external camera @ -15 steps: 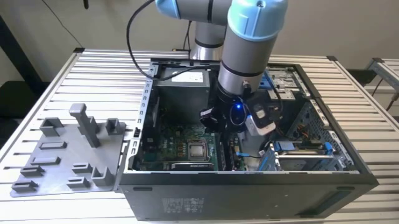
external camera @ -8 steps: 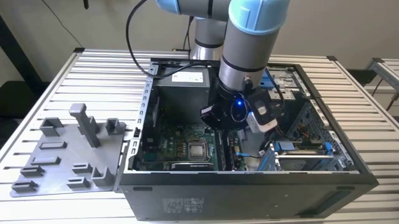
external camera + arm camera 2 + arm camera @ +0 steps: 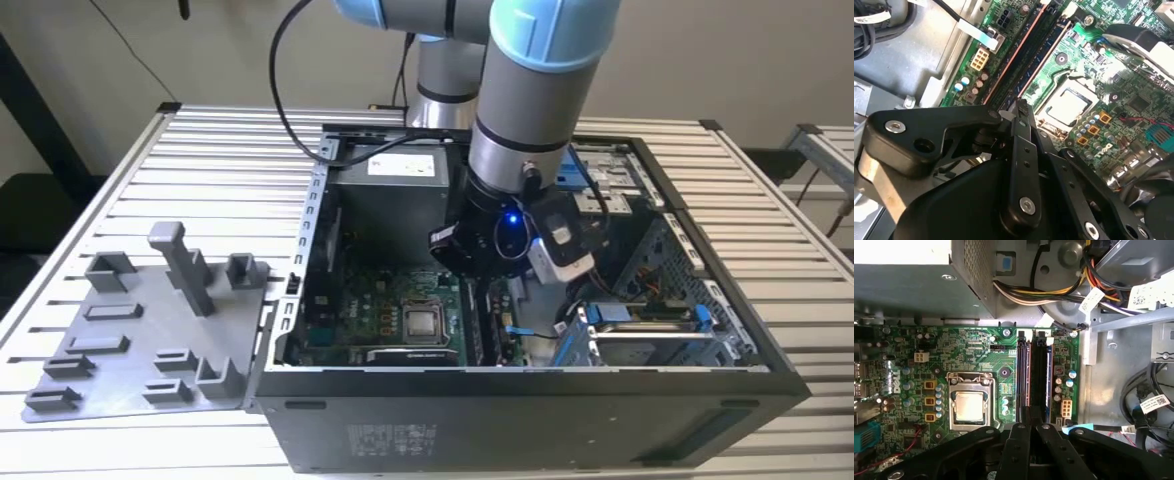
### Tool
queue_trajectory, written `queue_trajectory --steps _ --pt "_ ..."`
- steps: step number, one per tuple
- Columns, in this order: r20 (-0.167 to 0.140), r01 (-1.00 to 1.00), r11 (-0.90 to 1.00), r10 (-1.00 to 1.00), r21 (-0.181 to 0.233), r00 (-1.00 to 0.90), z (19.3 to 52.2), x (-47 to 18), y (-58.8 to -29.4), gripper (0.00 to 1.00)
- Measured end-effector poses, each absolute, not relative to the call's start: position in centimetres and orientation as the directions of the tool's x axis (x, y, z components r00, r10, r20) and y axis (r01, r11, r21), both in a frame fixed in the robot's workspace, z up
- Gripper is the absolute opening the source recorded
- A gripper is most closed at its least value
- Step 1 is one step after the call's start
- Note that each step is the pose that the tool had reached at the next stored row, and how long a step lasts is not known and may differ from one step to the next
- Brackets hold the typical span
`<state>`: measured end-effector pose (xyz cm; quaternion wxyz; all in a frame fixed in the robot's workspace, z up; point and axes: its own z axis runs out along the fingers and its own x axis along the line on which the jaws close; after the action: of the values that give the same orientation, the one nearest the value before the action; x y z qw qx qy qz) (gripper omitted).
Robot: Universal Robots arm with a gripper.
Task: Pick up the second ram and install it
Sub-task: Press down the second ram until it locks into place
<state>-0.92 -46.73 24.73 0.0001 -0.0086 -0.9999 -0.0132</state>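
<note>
**Second ram at the memory slots, gripper low inside the case**

Second ram [image 3: 1046, 52] was seen in the second wrist view as a slim dark bluish strip, edge-on. It lay along the long black slot rails [image 3: 1040, 375] on the green motherboard [image 3: 979, 355]. The rails ran just beside the processor socket [image 3: 970, 405]. Whether the strip was fully seated in its rail could not be told.

The arm [image 3: 527, 90] was reached down from above into the open computer case [image 3: 534, 410], its forearm near vertical and leaning slightly. The wrist was sunk below the case rim, toward the exterior view's right of the board. A small blue light was lit on the wrist housing.

The gripper [image 3: 1021, 106] was pointed down at the near end of the rails, its tip [image 3: 1030, 422] just over them in both wrist views. The jaws were together, not clamped on the stick; whether the stick was touched could not be told.

A bundle of coloured cables [image 3: 1054, 290] was seen past the far end of the rails. A grey fixture plate [image 3: 134, 340] with upright holders was lain on the slatted table [image 3: 80, 200], at the exterior view's left of the case, just beside it.
</note>
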Motion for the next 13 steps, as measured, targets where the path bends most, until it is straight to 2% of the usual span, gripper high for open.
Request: queue_trajectory --steps 13 --pt "0.001 -0.023 0.999 -0.023 0.026 -1.000 24.84 -0.93 -46.73 0.11"
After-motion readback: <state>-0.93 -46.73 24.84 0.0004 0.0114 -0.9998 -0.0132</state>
